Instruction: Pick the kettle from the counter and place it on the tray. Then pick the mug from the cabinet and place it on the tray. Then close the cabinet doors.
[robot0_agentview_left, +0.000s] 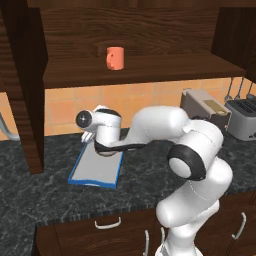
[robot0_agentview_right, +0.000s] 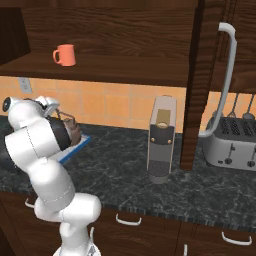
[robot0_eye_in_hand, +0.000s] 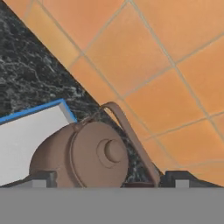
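You will find no legible text, label, brand, number or sign anywhere here. The coffee machine (robot0_agentview_right: 161, 140) beside the toaster (robot0_agentview_right: 231, 142) carries a dark grey front panel with no lettering that you can read. The toaster's front knobs bear no readable markings. The mug (robot0_agentview_right: 64, 55) on the shelf above the tray has a bare orange side. The kettle (robot0_eye_in_hand: 83, 155) lid and body, seen close in the hand view, are unmarked brown. The tray (robot0_agentview_left: 95, 170) left of the coffee machine shows you a blank pale base and blue rim.
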